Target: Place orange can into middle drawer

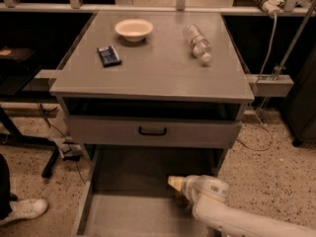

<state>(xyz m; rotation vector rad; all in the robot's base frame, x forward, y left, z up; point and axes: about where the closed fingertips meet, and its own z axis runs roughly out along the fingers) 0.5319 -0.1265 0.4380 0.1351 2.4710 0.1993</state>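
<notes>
The middle drawer (123, 215) is pulled out low in front of the cabinet, showing its flat grey floor and low side walls. My gripper (176, 185) comes in from the lower right on a white arm and hangs over the drawer's right rear part. The orange can (179, 198) shows only as a small dark orange patch right under the gripper's tip, inside the drawer. The rest of the can is hidden by the gripper.
Above the open tray, a grey drawer front with a black handle (152, 131) juts out slightly. On the cabinet top lie a cream bowl (134, 29), a dark blue packet (108, 56) and a clear water bottle (197, 42). A person's white shoe (23, 210) is at the lower left.
</notes>
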